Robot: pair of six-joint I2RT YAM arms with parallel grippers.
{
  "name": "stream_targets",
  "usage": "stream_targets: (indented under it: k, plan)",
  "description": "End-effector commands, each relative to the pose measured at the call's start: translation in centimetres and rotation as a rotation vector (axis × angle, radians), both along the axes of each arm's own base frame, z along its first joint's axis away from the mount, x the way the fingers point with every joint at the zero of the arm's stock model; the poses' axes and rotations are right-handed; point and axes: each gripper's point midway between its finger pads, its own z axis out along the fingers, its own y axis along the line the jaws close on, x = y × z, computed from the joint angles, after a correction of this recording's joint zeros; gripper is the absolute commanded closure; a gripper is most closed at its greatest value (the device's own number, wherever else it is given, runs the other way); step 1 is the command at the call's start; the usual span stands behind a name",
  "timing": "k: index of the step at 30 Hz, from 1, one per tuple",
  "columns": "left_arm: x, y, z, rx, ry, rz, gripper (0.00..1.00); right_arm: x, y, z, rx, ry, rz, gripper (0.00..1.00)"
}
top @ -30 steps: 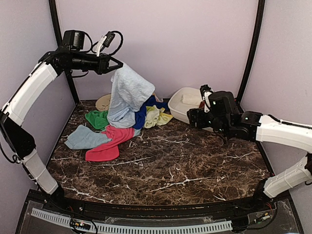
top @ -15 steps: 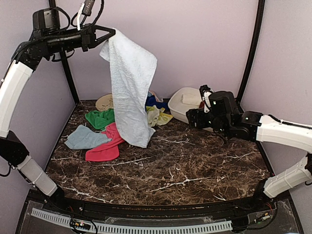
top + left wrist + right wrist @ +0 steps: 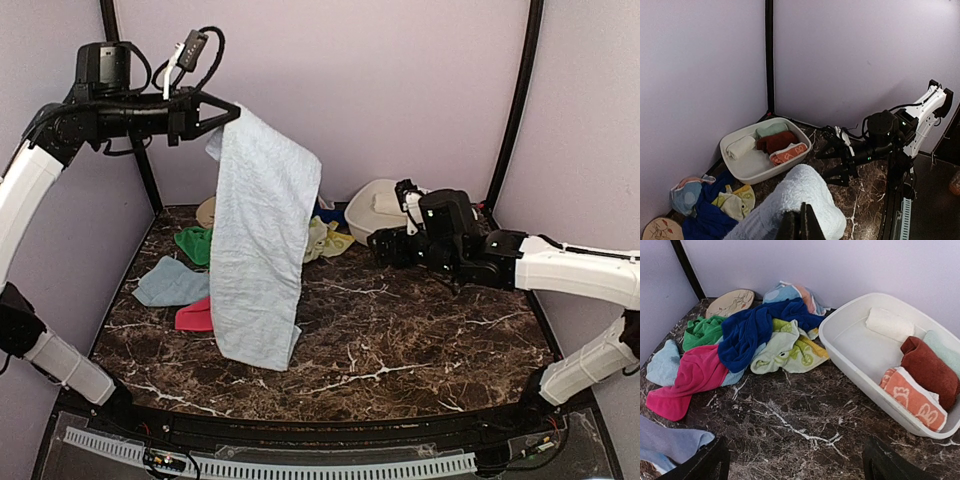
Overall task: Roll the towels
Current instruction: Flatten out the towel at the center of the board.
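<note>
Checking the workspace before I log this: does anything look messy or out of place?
Yes. Loose towels lie in a tangled heap in the far-left corner, beside the basin of neatly rolled ones. The left tool holds a pale blue towel hanging unrolled.

Top external: high behind near edge of dark veined marble tabletop, angled down. Left wrist: high, facing down and right. Right wrist: well above surface. Shared: white oval plastic basin, heap of coloured terry towels.
</note>
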Motion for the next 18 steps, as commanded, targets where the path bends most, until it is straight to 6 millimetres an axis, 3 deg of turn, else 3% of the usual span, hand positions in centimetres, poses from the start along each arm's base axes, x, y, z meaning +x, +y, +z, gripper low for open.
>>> stream_targets:
  k: [1, 4, 8, 12, 18]
  plan:
    - [-3.2, 1.9, -4.3, 0.101, 0.008, -0.009, 1.0, 0.5, 3.3, -1.5, 0.052, 0.041, 0.078, 0.08]
    - [-2.9, 2.5, -5.5, 0.135, -0.006, 0.028, 1.0, 1.1, 4.4, -2.3, 0.047, 0.066, 0.08, 0.09]
    - [-2.1, 1.4, -5.1, 0.113, 0.024, -0.003, 1.0, 1.1, 6.2, -1.3, 0.111, 0.058, 0.14, 0.08]
    - [-1.3, 0.0, -4.8, 0.104, 0.074, -0.051, 1.0, 0.5, 8.5, 1.2, 0.203, 0.024, 0.254, 0.02]
    - [-0.8, -0.8, -4.7, 0.12, 0.069, -0.065, 1.0, -2.2, 12.6, 6.7, 0.386, -0.032, 0.531, 0.0]
